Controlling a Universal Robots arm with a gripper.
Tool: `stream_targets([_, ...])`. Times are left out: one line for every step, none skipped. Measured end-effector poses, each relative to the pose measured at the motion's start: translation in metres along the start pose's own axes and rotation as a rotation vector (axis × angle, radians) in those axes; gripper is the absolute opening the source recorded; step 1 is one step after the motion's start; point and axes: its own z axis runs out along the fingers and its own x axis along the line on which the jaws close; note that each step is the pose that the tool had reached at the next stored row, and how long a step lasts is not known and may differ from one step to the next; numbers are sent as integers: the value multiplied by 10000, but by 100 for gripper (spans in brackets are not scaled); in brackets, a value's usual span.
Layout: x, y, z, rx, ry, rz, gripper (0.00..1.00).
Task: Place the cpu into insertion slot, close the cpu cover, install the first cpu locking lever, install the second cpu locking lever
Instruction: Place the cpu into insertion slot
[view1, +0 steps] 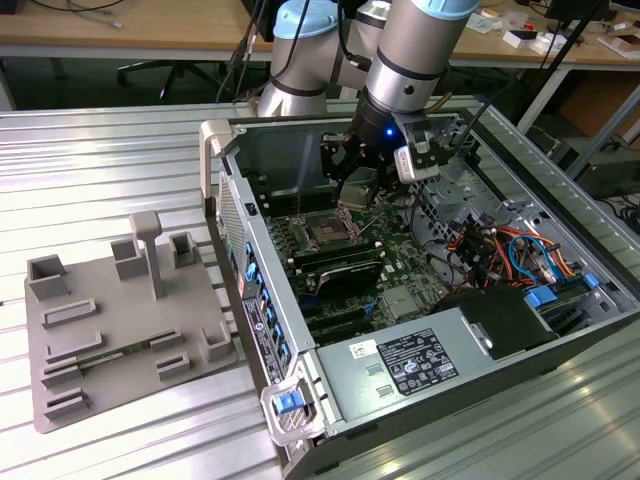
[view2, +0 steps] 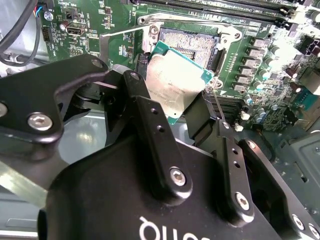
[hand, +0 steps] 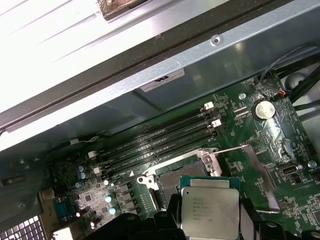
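Hovering over the open computer case (view1: 262, 300), the gripper (view1: 368, 180) has its black fingers (view2: 137, 95) pinched on the cpu (view2: 175, 75), clamping it by two opposite edges with the silver lid facing up. In both wrist views the chip hangs tilted just above the insertion slot (view2: 187, 42), overlapping its near corner but not seated. The dark socket sits bare on the motherboard (hand: 260, 135), right beside the long black memory slots (hand: 160, 140). The cpu cover (view2: 104, 50) stands swung open at the socket's edge, so the pin field is exposed. My read on handling: this chip is light, thin and stiff, with a smooth metal top that could slip. The underside contacts and the socket pins look like the fragile parts, so holding the green substrate by its edges, as the fingers do here, seems the sensible hold. As for writing, several lines of etched print cross the chip's lid in the first wrist view (hand: 210, 212). A white sticker (hand: 162, 80) sits on the case's inner wall, and a large printed label (view1: 415, 360) covers the power supply at the case's front corner. White lettering also crosses the gripper body, partly cut off.
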Motion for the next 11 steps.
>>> stream_targets([0, 0, 0, 0, -1, 18, 55])
stream_targets([0, 0, 1, -1, -2, 30, 55])
stream_targets([0, 0, 1, -1, -2, 42, 55])
stream_targets([0, 0, 1, -1, -3, 64, 55])
stream_targets([0, 0, 1, -2, -4, 75, 55])
stream_targets([0, 0, 1, -2, -4, 85, 55])
stream_targets([0, 0, 1, -2, -4, 100, 55])
stream_targets([0, 0, 1, -2, -5, 111, 55])
stream_targets([0, 0, 2, -2, -6, 128, 55])
stream_targets([0, 0, 2, -3, -7, 154, 55])
stream_targets([0, 0, 2, -4, -8, 175, 55])
